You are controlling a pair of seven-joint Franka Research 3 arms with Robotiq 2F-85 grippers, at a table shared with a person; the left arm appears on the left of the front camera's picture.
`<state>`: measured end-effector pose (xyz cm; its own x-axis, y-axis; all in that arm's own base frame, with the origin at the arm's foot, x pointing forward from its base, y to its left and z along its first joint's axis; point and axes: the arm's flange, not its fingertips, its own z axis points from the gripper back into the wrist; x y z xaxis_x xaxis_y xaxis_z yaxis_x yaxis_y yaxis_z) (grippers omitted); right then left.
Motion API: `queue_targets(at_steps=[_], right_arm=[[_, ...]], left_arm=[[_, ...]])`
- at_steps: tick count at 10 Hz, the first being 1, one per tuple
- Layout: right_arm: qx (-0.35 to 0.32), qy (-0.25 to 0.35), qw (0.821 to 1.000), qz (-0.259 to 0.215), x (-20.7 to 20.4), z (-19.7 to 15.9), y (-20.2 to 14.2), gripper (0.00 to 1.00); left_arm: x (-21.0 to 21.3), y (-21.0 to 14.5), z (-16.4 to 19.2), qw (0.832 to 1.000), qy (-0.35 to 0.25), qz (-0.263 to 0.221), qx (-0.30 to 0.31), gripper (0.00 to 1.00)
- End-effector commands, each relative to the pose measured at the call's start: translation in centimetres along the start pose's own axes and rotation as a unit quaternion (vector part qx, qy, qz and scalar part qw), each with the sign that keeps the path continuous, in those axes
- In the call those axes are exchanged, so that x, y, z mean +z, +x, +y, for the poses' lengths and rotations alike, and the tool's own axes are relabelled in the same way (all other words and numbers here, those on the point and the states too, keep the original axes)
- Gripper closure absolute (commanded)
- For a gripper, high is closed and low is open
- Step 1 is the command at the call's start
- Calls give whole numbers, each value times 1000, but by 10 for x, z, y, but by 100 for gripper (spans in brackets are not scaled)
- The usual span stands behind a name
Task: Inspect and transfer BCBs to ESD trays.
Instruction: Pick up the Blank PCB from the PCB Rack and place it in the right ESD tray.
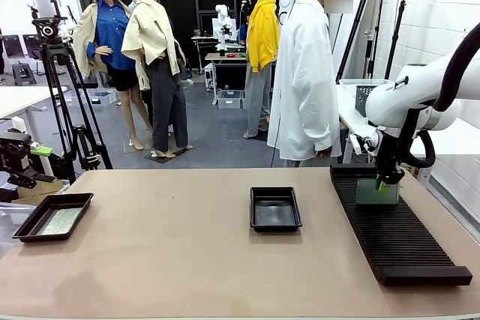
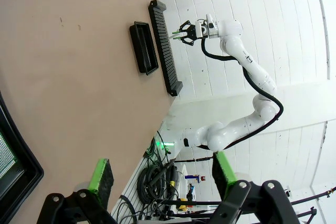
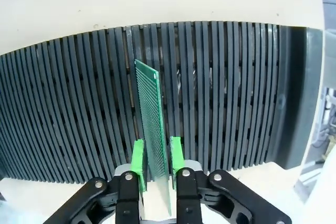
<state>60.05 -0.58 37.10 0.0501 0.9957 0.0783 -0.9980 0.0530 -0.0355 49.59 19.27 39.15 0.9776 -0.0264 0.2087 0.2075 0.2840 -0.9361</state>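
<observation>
Two black ESD trays sit on the table. The left tray [image 1: 28, 219] holds one green BCB [image 1: 61, 220] lying flat on its floor, and the middle tray [image 1: 275, 209] is bare. A second board, the upright BCB [image 3: 149, 119], stands on edge in a slot of the long ribbed rack [image 1: 397, 237] at the right. I take it the slot keeps both faces exposed, so a gripper coming from above can pinch it.

The right gripper [image 3: 157, 167] is down over that board, its jaws narrowed around it with a green pad [image 3: 138, 169] just beside each face. I cannot tell whether the pads are actually pressing. The board's lower edge sits in the rack.

The left gripper [image 2: 163, 174] hangs by the left tray with its jaws spread wide and nothing between them. To me it looks parked out of the way. A person [image 1: 304, 80] in a white coat stands beyond the far edge, hands off the table.

From the front I see both trays and what is in them, but not the gap at the pads; the right wrist view shows that, and the slot. The left wrist view shows the rack lying just beside the middle tray, with the right arm reaching over it.
</observation>
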Motion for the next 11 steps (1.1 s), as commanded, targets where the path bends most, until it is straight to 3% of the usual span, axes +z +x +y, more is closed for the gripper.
queue_targets(at_steps=[1,6,7,8,11], right_arm=[[14,14,1000,6,1,-8,-4,76],[5,41,999,12,1,-12,-4,76],[5,42,999,11,1,-12,-4,82],[5,43,999,9,2,-13,-4,96],[2,46,999,8,4,-15,-2,100]], left_arm=[[2,1,-1,1000,3,2,-2,0],[2,1,-1,1000,3,2,-2,0],[2,1,-1,1000,3,2,-2,0],[2,1,-1,1000,3,2,-2,0],[2,1,-1,1000,3,2,-2,0]])
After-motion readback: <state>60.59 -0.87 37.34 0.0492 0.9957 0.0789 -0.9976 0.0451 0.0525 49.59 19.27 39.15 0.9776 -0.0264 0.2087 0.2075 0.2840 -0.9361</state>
